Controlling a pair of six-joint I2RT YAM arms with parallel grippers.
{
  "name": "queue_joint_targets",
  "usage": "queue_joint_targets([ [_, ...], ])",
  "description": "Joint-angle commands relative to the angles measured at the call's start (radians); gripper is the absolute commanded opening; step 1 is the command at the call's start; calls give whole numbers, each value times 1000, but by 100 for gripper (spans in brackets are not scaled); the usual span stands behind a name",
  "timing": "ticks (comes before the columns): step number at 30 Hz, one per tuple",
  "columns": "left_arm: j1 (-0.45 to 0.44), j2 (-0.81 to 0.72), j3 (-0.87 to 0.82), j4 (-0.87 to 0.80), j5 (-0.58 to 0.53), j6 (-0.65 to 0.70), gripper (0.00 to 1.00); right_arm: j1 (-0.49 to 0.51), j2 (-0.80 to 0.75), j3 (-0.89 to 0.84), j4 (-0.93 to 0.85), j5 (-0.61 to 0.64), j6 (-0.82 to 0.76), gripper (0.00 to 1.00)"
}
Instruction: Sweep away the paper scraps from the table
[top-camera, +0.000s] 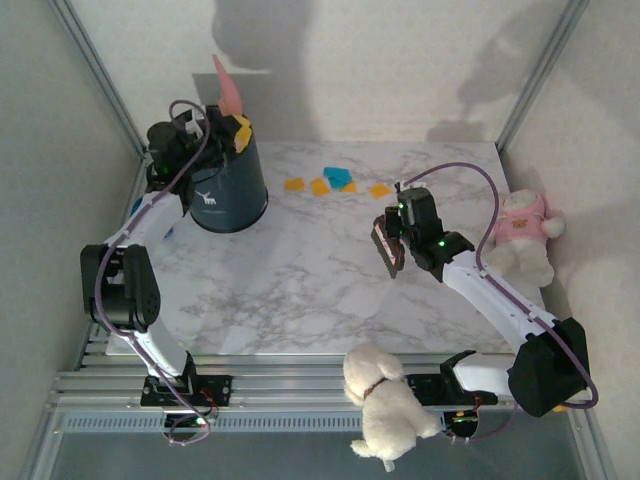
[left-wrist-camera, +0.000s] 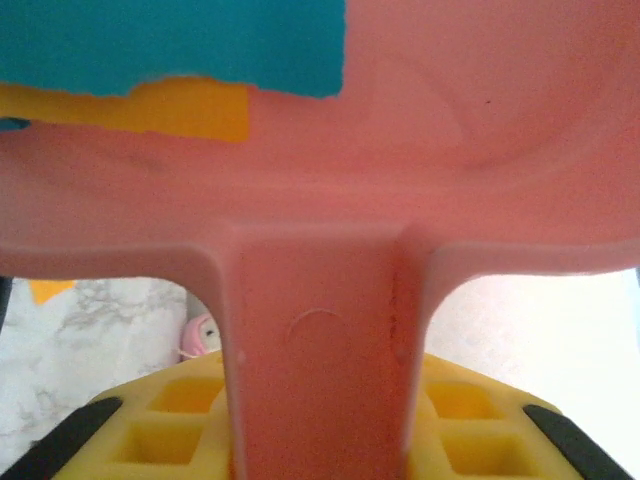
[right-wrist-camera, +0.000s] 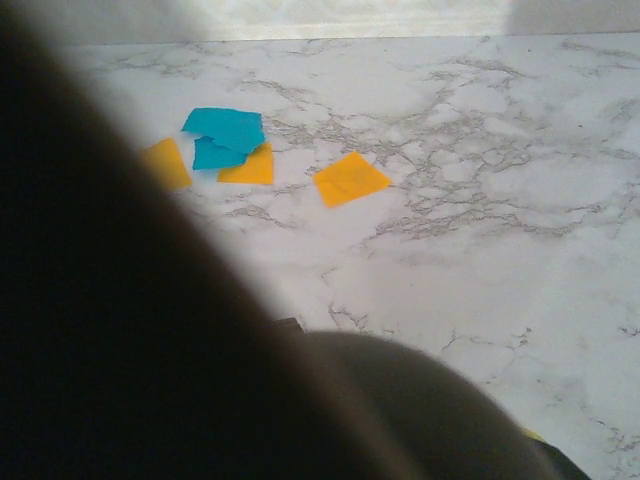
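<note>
Above the dark blue bin (top-camera: 230, 192) at the back left, my left gripper (top-camera: 200, 135) is shut on the handle (left-wrist-camera: 320, 370) of the pink dustpan (top-camera: 228, 88), which is tipped up. A teal scrap (left-wrist-camera: 170, 40) and a yellow scrap (left-wrist-camera: 190, 108) lie inside the pan. More paper scraps lie on the table (top-camera: 300, 270) at mid back: yellow (top-camera: 295, 184), yellow (top-camera: 320, 186), teal (top-camera: 338, 177), yellow (top-camera: 380, 190). My right gripper (top-camera: 400, 228) is shut on a dark brush (top-camera: 388, 248), right of and nearer than them. The brush (right-wrist-camera: 120, 330) hides its fingers; beyond lie teal (right-wrist-camera: 225, 135) and yellow (right-wrist-camera: 350, 178) scraps.
A plush bear in pink (top-camera: 525, 225) sits at the table's right edge. A white plush dog (top-camera: 385, 400) lies on the metal rail frame (top-camera: 280, 385) at the front. Walls close in behind and on both sides.
</note>
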Motion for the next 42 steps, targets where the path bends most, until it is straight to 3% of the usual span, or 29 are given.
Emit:
queue_joint_targets([
  [1,7,-21,-52,237,-22,-157,0,-6,9,21,11,-3,15,0],
  [8,3,-9,-140,552,-66,-424,0,-6,5,20,11,-2,13,0],
  [17,2,2,-194,734,-111,-582,0,-7,3,18,12,-2,14,0],
  [27,1,-20,-198,701,-106,-555,0,-7,6,21,14,-2,13,0],
  [31,0,-41,-181,613,-87,-472,0,-7,6,20,19,-2,14,0],
  [34,-2,-69,-151,458,-55,-332,0,-7,4,18,23,-4,18,0],
  [38,-9,-122,-74,88,-29,-6,0,-27,-6,-1,45,-37,43,0],
  [42,-37,-146,90,-414,-55,409,0,-50,-18,-20,69,-78,66,0],
])
